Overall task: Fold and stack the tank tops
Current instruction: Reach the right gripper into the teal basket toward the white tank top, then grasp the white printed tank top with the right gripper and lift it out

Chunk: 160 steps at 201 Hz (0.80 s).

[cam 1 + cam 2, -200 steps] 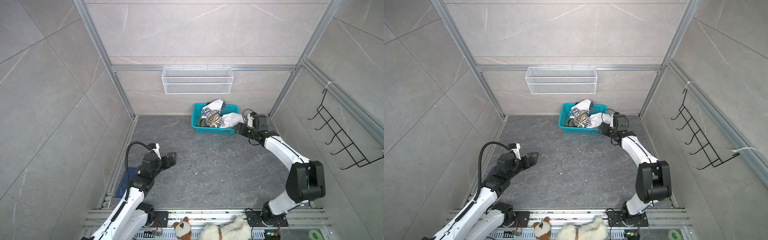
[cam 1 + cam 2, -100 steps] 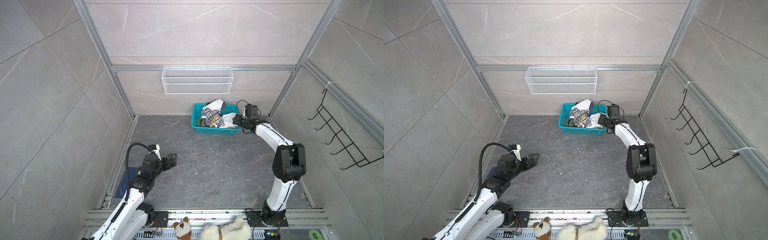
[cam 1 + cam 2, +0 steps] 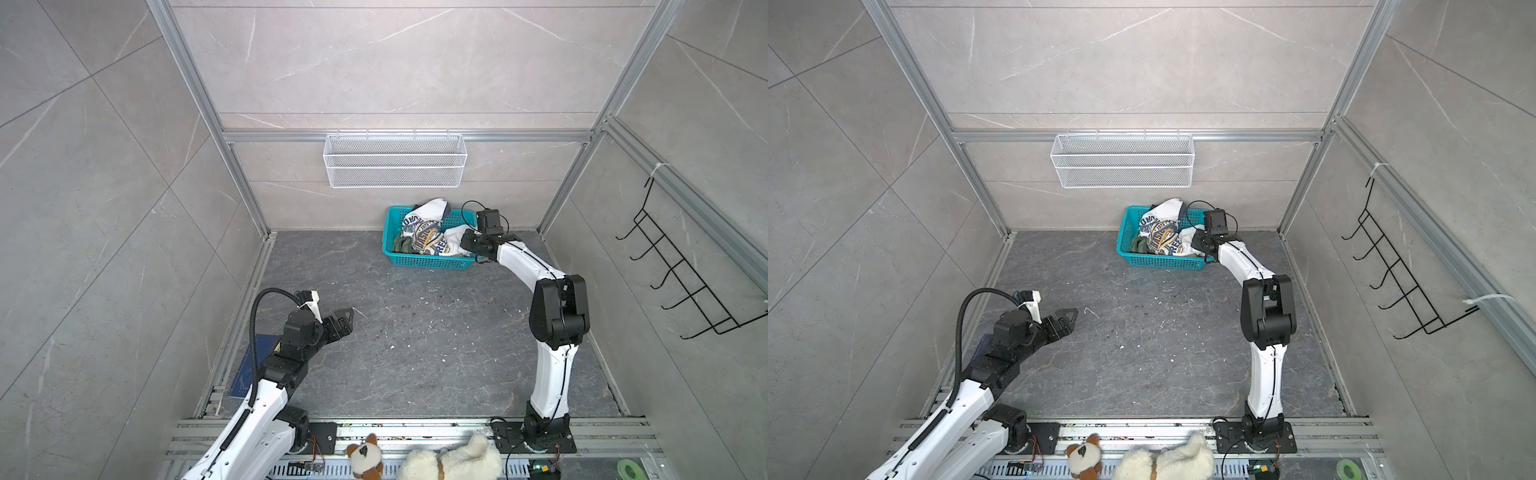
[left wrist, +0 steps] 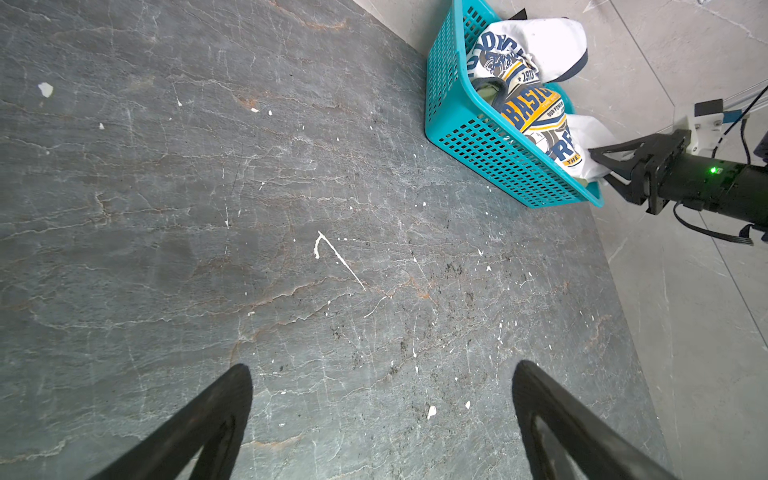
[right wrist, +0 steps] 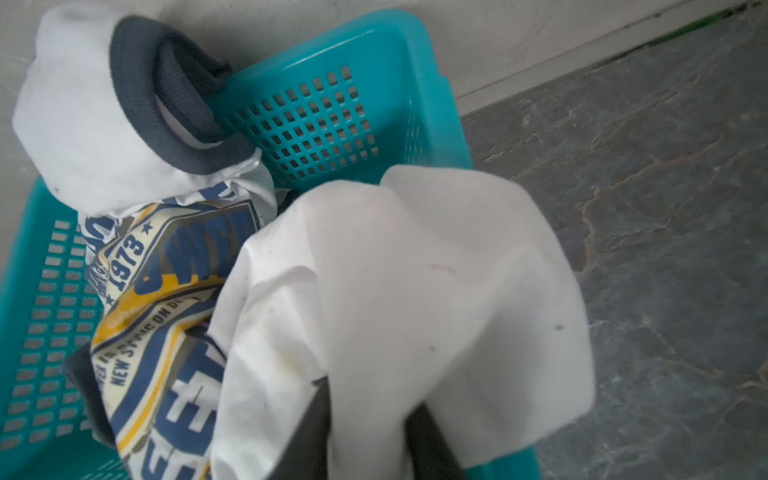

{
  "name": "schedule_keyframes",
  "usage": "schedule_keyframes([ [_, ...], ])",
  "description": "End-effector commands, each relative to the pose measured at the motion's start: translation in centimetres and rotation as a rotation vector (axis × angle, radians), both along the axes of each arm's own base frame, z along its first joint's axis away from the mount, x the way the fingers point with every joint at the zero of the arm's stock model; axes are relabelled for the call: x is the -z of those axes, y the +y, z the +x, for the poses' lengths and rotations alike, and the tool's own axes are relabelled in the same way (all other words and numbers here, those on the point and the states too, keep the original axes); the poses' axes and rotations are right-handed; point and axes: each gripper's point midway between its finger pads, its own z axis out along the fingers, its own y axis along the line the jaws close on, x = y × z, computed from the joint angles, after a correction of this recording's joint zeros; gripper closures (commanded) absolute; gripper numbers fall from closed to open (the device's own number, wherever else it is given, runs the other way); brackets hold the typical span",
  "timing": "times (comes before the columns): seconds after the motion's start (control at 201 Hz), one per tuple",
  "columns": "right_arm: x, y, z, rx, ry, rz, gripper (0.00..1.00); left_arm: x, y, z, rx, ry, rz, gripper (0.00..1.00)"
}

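Observation:
The white tank top (image 3: 429, 211) (image 3: 1166, 210) (image 4: 544, 45) (image 5: 415, 270) with navy trim and a navy-yellow badge print lies crumpled in a teal basket (image 3: 428, 262) (image 3: 1163, 262) (image 4: 498, 153) (image 5: 332, 116) at the back wall. The olive green tank top (image 3: 400, 246) (image 3: 1137, 245) shows only at the basket's left end, under the white one. My right gripper (image 3: 465, 244) (image 3: 1198, 245) (image 4: 598, 166) (image 5: 370, 399) reaches over the basket's right end, shut on a fold of the white tank top. My left gripper (image 3: 347, 322) (image 3: 1072, 319) (image 4: 382, 370) hovers open over the bare floor at the left, holding nothing.
A white wire basket (image 3: 395, 160) hangs on the back wall above the teal one. A black hook rack (image 3: 681, 270) is on the right wall. Two plush toys (image 3: 453, 461) lie on the front rail. A blue sheet (image 3: 249, 365) lies by the left wall.
My right gripper has swung from beside the basket in over its right end and closed on the white cloth. The left arm has stayed put, jaws wide.

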Motion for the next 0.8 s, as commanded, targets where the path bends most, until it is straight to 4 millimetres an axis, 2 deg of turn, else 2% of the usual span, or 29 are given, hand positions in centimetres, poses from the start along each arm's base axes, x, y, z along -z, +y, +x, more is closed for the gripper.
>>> schedule_keyframes([
  [0.0, -2.0, 3.2, -0.3, -0.05, -0.042, -0.019, 0.84, -0.3, -0.2, 0.0, 0.005, -0.012, -0.008, 0.0],
  [0.08, -3.8, 4.5, -1.0, -0.052, -0.084, -0.041, 0.92, -0.3, -0.2, 0.0, 0.004, -0.012, -0.012, 0.0],
  [0.214, -7.9, 6.1, -1.7, -0.044, -0.178, -0.096, 1.0, 0.0, -0.3, -0.1, 0.007, -0.006, -0.02, 0.0],
  [0.348, -12.4, 7.3, -2.6, -0.051, -0.262, -0.13, 1.0, 0.3, -0.3, -0.4, 0.014, 0.004, -0.018, 0.0],
  [0.543, -20.2, 8.4, -4.7, -0.079, -0.392, -0.141, 1.0, 0.7, -0.3, -0.8, 0.013, 0.016, -0.027, 0.0],
  [0.791, -31.7, 10.9, -8.6, -0.172, -0.584, -0.137, 1.0, 0.5, -0.5, -0.7, 0.02, 0.01, -0.045, 0.0],
])
